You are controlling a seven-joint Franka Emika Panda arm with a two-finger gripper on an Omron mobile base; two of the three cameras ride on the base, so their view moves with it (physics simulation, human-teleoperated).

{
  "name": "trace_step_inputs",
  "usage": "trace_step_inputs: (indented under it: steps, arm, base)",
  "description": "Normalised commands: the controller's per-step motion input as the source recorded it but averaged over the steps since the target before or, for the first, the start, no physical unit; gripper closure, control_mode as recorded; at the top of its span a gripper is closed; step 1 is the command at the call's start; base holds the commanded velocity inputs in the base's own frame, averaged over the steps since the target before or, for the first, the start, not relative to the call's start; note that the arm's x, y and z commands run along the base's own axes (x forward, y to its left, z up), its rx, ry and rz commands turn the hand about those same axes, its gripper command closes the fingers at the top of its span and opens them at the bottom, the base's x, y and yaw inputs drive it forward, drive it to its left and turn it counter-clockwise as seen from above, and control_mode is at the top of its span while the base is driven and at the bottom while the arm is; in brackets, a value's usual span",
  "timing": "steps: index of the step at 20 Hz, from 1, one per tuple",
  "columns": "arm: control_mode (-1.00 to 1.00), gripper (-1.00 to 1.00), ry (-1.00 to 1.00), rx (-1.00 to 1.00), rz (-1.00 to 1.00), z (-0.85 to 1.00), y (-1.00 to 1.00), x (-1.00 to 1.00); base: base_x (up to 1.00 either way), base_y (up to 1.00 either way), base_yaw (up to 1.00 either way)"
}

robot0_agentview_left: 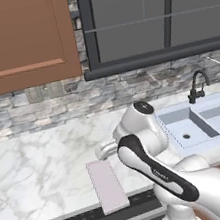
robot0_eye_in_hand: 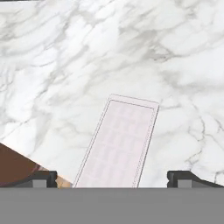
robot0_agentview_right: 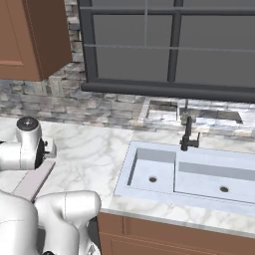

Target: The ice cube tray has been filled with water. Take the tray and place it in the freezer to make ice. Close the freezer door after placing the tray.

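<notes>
1. Dark fingertips (robot0_eye_in_hand: pixel 44 178) of the gripper (robot0_eye_in_hand: pixel 112 179) stand spread wide, gripping nothing.
2. Between them, toward twelve o'clock in the hand view, the ice cube tray (robot0_eye_in_hand: pixel 119 144) lies flat on the marble counter (robot0_eye_in_hand: pixel 65 57), untouched.
3. Its near end reaches the counter's front edge.
4. Small writing on the arm is unreadable.

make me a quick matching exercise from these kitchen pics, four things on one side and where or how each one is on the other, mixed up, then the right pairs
Things:
1. ice cube tray
2. gripper
3. faucet
4. wooden cabinet

Places or states:
A. hangs on the wall, upper left of the window
B. lies flat on the marble counter near its front edge
C. stands dark and upright behind the double sink
D. open wide, above the tray, holding nothing

Pairs: 1-B, 2-D, 3-C, 4-A
</notes>
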Motion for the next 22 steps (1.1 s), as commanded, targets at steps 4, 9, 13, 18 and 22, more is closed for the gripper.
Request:
trace_step_inputs:
  steps: [4, 9, 13, 18, 22]
  arm:
    - [-1.0, -1.0, -0.12, -0.19, 0.23, 0.08, 0.26, -0.68]
    - [-1.0, -1.0, -0.04, -0.3, 0.09, 0.19, 0.19, -0.46]
    - [-1.0, -1.0, 0.0, -0.32, 0.05, 0.14, 0.27, -0.33]
    - [-1.0, -1.0, 0.0, -0.29, 0.06, 0.01, 0.29, -0.35]
    - [-1.0, -1.0, 0.0, -0.22, 0.03, 0.0, 0.04, -0.33]
  base:
    - [0.0, 0.0, 0.0]
    - [0.0, 0.0, 0.0]
    - [0.0, 0.0, 0.0]
    - [0.0, 0.0, 0.0]
    - [0.0, 0.0, 0.0]
